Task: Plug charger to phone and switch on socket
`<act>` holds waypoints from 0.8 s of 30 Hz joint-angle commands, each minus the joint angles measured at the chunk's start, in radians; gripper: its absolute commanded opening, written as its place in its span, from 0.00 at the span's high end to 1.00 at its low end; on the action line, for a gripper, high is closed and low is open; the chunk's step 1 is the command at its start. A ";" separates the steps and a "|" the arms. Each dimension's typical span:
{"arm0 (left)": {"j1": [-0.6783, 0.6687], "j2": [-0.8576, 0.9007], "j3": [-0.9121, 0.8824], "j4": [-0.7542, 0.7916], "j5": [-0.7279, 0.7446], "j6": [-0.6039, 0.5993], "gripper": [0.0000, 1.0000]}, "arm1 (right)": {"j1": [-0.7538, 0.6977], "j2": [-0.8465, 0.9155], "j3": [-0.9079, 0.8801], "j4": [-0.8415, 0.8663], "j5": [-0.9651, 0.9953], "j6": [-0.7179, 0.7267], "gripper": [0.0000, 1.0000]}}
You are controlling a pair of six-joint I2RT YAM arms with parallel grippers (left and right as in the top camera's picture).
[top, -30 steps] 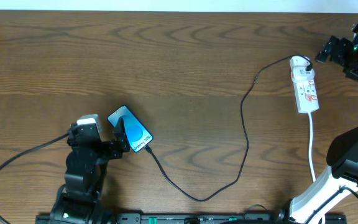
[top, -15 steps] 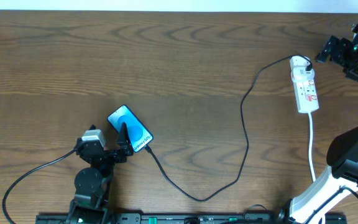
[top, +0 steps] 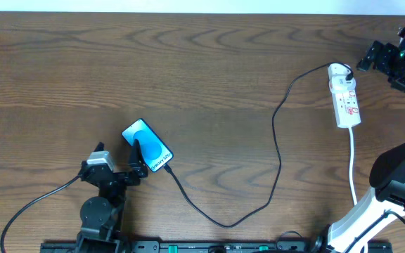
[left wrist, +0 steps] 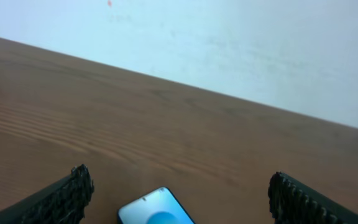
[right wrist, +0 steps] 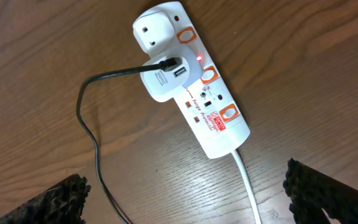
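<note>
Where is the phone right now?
In the overhead view the phone lies front-left on the table, just ahead of the open left gripper. The charger runs from its near end to the socket at far right.

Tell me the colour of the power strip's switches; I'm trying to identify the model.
Orange switches on the white socket; clearest in the right wrist view.

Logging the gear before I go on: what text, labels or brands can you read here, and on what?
"Surge Protected": red print along the socket.
Red sticker by the socket's cord end: too small to read.
White print on the phone screen: too small to read.
Nothing else legible.
</note>
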 commanded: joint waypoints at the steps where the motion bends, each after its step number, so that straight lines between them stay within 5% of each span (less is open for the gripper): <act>1: 0.053 -0.025 -0.002 -0.012 -0.006 0.010 0.08 | 0.002 -0.010 0.002 -0.002 0.004 0.011 0.01; 24: 0.166 -0.025 -0.002 -0.087 -0.006 0.010 0.08 | 0.002 -0.010 0.002 -0.002 0.004 0.011 0.01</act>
